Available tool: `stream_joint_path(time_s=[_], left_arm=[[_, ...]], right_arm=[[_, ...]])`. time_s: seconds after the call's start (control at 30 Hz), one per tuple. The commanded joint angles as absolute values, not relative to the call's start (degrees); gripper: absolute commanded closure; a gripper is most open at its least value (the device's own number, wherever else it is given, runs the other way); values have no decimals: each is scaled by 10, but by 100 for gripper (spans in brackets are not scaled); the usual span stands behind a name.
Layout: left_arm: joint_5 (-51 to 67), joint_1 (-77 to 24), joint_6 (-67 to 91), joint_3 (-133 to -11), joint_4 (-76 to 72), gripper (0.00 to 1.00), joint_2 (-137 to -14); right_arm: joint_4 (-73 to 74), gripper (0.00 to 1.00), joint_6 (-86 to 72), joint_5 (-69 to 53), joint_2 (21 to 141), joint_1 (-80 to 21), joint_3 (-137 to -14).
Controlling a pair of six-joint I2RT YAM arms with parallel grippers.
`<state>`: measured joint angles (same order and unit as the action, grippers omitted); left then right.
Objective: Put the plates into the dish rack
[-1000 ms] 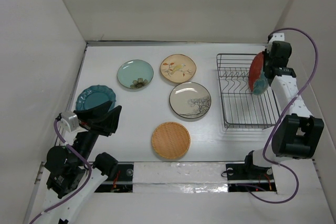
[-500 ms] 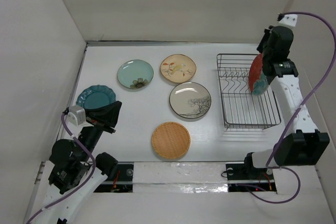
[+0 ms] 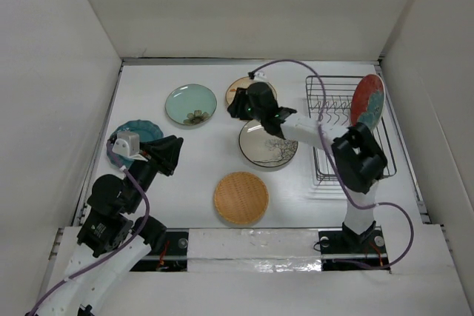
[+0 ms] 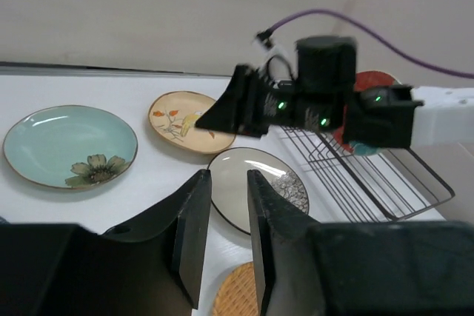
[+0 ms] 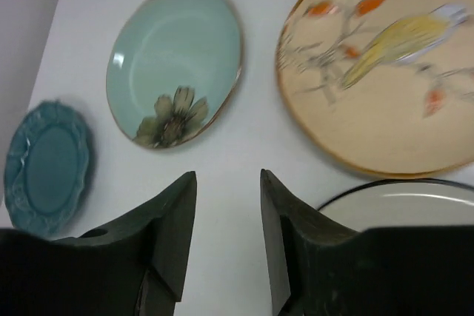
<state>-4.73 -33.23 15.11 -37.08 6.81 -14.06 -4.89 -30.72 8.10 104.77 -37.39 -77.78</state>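
Observation:
The red-and-teal plate (image 3: 368, 100) stands upright in the dish rack (image 3: 337, 155) at its far right end. My right gripper (image 3: 235, 106) is open and empty, low over the table between the pale green plate (image 3: 191, 103) and the beige floral plate (image 3: 259, 88). Its wrist view shows the pale green plate (image 5: 174, 61), the beige floral plate (image 5: 385, 72), the dark teal plate (image 5: 44, 168) and bare table between its fingertips (image 5: 228, 183). The white tree plate (image 3: 268, 142) and the orange woven-look plate (image 3: 241, 197) lie flat. My left gripper (image 3: 172, 153) is open and empty beside the dark teal plate (image 3: 133, 137).
White walls close in the table on the left, back and right. The right arm stretches across the white tree plate and the rack. In the left wrist view the rack (image 4: 385, 175) and the right arm (image 4: 326, 101) lie ahead.
My right gripper has let go of the red-and-teal plate, which now stands in the rack, and has swung left to the beige floral plate. My left gripper has shifted slightly right.

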Motion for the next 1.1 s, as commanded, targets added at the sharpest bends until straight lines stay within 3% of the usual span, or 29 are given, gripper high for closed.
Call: stream_joint_path(time_s=[0.0,0.17,0.53,0.9,1.07], left_arm=[[-63,-316,153,-376,43,72,-167],[-78,-316,156,-376,40,71,-176],[-83,-316,156,-381,36,70,-177],[-69,-316,157,-378,35,69,-160],[-65,-316,157,-377,34,69,-152]], right_arm=[[-150,53,-409,35,1159,-444,-876],[-142,46,-440,26,1262,-519,-978],[-74,44,-529,12,1479,-574,-1241],[-70,44,-589,15,1526,-592,-1253],[-53,44,-609,-14,1572,-592,-1326]])
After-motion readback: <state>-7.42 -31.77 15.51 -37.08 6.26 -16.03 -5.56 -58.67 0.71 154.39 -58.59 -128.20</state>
